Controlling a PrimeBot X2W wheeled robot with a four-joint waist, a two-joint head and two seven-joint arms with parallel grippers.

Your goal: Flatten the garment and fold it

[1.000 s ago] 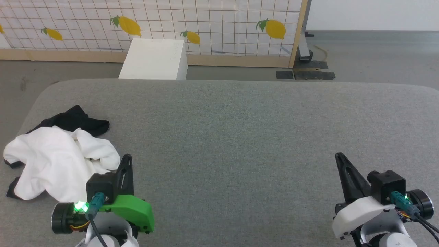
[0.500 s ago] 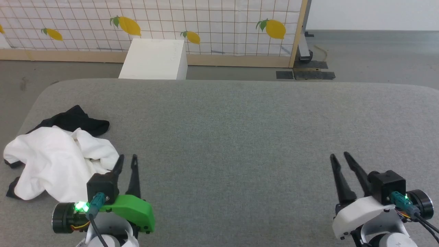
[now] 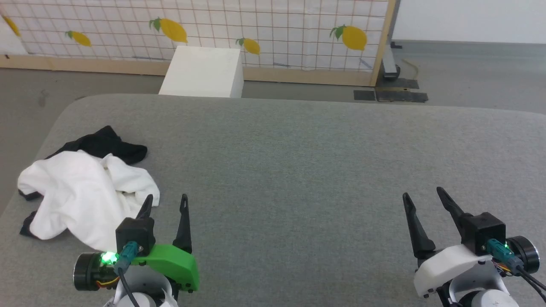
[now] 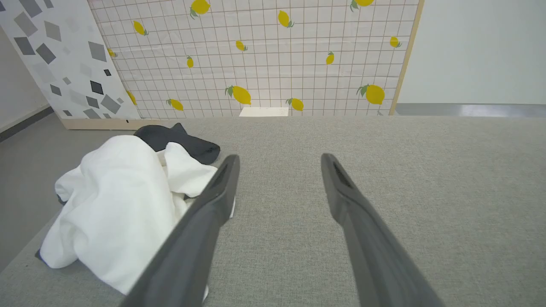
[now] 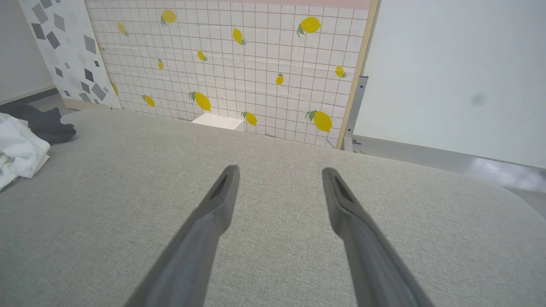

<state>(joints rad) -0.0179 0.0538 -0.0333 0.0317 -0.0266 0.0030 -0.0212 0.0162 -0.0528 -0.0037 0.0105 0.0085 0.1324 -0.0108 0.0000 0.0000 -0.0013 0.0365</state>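
Head view: garment (image 3: 85, 192) beside left gripper (image 3: 166, 197), possibly touching.

the garment (image 3: 85, 196) is soft, crumpled cloth. the table (image 3: 298, 162) has a rough, matt grey cloth top. the left gripper (image 3: 166, 198) has dull dark plastic fingers. the screen frame (image 3: 298, 76) looks like wood.

We are looking down on a grey padded table (image 3: 298, 162). The garment (image 3: 81, 196) is lying crumpled near its left edge, its white body bunched up and a black part sticking out on the far side. We are holding our left gripper (image 3: 166, 198) just beside it, fingers spread with nothing between them. Our right gripper (image 3: 421, 194) is hovering well apart at the lower right, likewise spread. A white box (image 3: 202, 71) is standing beyond the table, before a lemon-patterned panel (image 3: 277, 30).
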